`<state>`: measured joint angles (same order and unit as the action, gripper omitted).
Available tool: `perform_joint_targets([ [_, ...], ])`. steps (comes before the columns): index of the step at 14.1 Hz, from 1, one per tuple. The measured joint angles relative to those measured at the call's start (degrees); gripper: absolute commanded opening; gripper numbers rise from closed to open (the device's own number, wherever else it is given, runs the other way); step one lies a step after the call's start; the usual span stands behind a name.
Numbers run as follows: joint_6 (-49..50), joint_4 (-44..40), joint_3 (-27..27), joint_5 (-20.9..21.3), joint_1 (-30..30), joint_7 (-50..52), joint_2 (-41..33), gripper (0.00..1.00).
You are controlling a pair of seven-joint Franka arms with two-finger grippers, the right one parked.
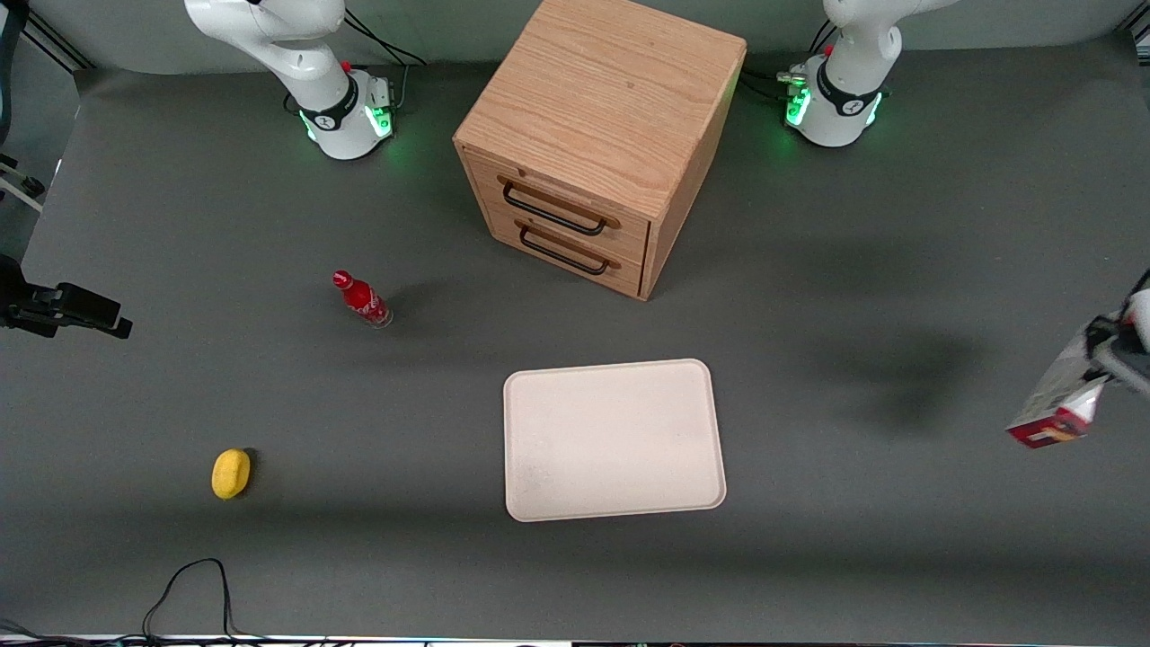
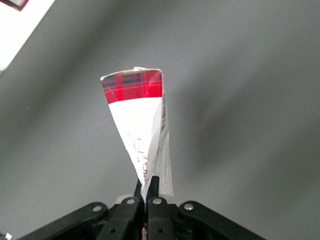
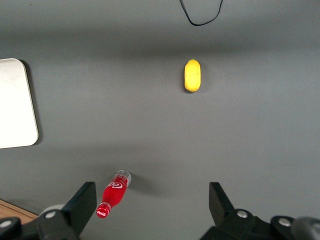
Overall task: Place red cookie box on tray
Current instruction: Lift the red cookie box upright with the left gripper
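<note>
Hanging above the table toward the working arm's end, well apart from the tray (image 1: 614, 439), the pincer (image 2: 148, 187) pinches the box (image 2: 142, 127) by one end; it looks light, crushable.

A dark grey table (image 1: 180, 225) carries an oak two-drawer cabinet (image 1: 597, 135) under even light.

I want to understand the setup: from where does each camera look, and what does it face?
Front view: high, facing both arm bases; the tool holds the red cookie box above the table, toward the working arm's end, apart from the tray.
Left wrist view: looks along the shut fingers at the box.
Right wrist view: looks down on the bottle and lemon.
Front and left wrist views share the box.
</note>
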<state>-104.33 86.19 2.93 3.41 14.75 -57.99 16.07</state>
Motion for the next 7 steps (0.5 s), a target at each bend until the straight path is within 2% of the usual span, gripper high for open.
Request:
perform_joint_targets([
  [4,15.32,-12.77,0.07,-0.18,0.00,0.20,-0.32,0.00],
  [7,17.86,-15.49,0.83,-1.50,-0.42,7.14,0.02,0.00],
])
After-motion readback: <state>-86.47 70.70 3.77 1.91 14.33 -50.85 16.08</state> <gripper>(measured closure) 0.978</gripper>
